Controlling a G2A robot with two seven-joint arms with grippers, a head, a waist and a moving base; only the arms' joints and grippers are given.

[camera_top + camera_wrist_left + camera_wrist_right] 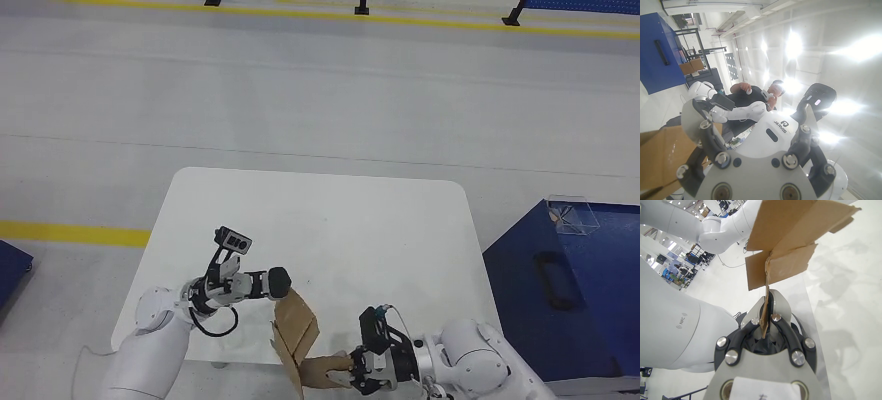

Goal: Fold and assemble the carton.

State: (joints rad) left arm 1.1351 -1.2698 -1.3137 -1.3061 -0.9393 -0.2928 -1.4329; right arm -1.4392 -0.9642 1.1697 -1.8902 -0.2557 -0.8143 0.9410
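The carton (297, 338) is at the near edge of the worktop (330, 215) and partly past it. It is brown, half opened, with its panels and flaps standing at different angles, not yet closed into a box. The right gripper (768, 302) has its fingers clenched on the thin edge of one flap, which runs straight between them. The left gripper (277, 283) is just beside the upper panel of the carton. Its fingers (693, 117) are spread wide and grasp nothing. One of them is close against the cardboard, but whether it touches I cannot tell.
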